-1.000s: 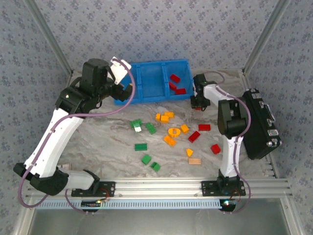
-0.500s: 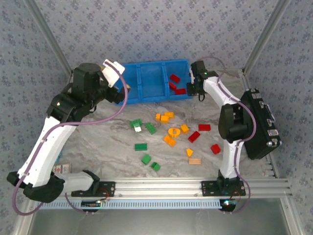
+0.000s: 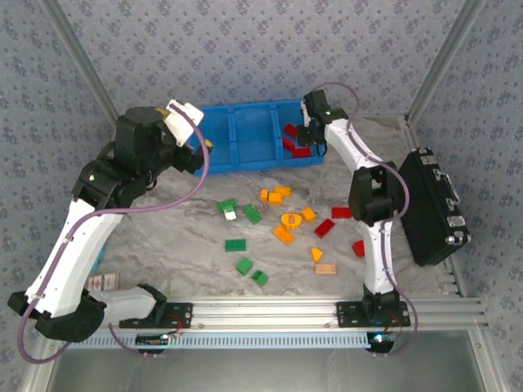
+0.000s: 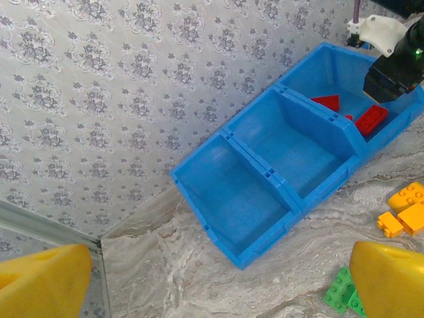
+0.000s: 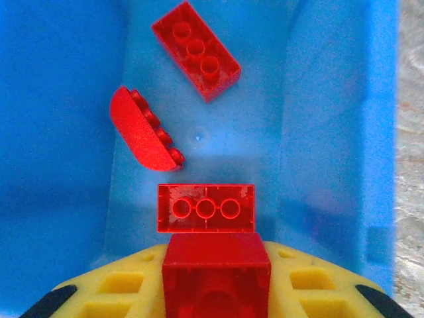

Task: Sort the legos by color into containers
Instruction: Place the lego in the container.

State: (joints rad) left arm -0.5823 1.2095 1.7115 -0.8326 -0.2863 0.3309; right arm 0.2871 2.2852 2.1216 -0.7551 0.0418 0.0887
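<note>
The blue bin [image 3: 245, 135] sits at the worktop's [image 3: 188, 245] far edge, with three compartments side by side; the right gripper [image 3: 302, 140] hangs over the right compartment [image 5: 331, 132], clenched on a red brick [image 5: 216, 268]; the left gripper [image 4: 215, 281] is spread wide by the bin's left end; three red bricks [image 5: 206, 208] lie in that right compartment; loose legos [image 3: 283, 234] lie mid-worktop.

Black case [image 3: 433, 208], tan striped block [image 3: 325, 269]
</note>
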